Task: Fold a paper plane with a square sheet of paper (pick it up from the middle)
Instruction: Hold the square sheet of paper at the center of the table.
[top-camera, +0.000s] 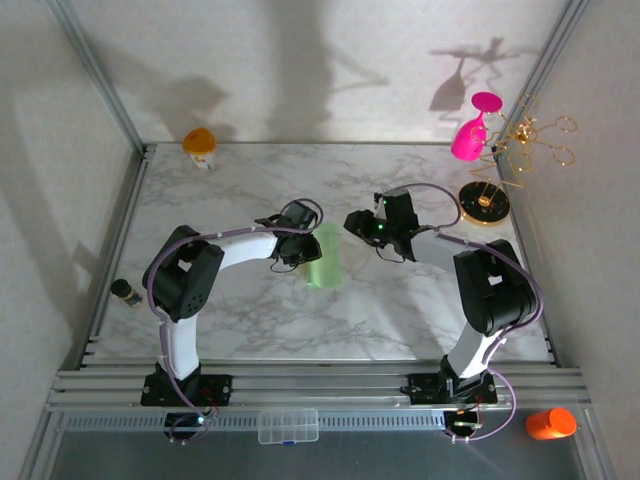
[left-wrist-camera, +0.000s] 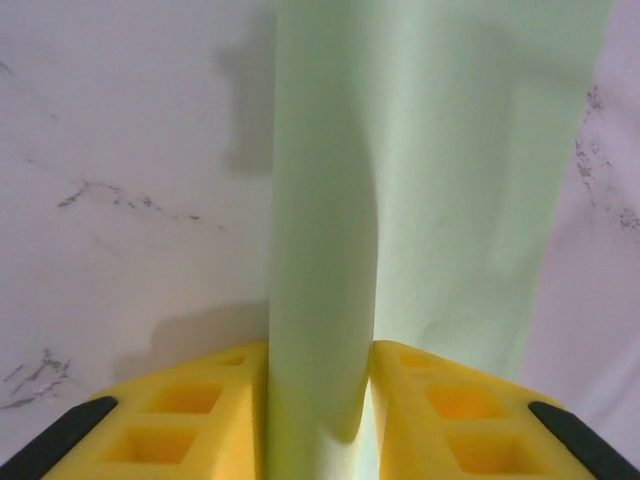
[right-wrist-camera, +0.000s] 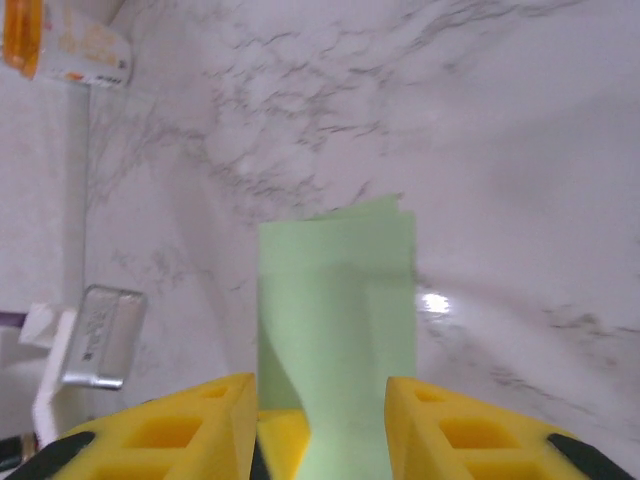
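Pinching the square sheet of paper (top-camera: 326, 262) from your left side, you are showing the left jaws part-closed. In the left wrist view both left fingers (left-wrist-camera: 205, 400) are pressing against a raised, rounded fold of the pale green sheet standing up between them. The rest of it is lying flat on the marble worktop (top-camera: 250, 310).

You are holding the right jaws wider apart. In the right wrist view the sheet is lying below the right fingers (right-wrist-camera: 440, 430), touching neither. These jaws are standing open and gripping nothing. From that camera the sheet is looking doubled over, two layers sitting slightly offset at the far edge.

In the top view the paper is sitting well to the left of the gold stand base (top-camera: 484, 203) and a little nearer the arm bases, reading as a narrow oblong. The left jaws are reaching it on the side away from the stand; the right jaws are sitting between sheet and stand.

A pink glass (top-camera: 470, 135) is tilting just behind the stand base, beside the gold wire rack (top-camera: 535, 140). An orange cup (top-camera: 200, 146) is standing far left of the stand at the worktop's back edge. A small dark bottle (top-camera: 125, 292) is sitting on the worktop near its left edge, farthest from the stand.
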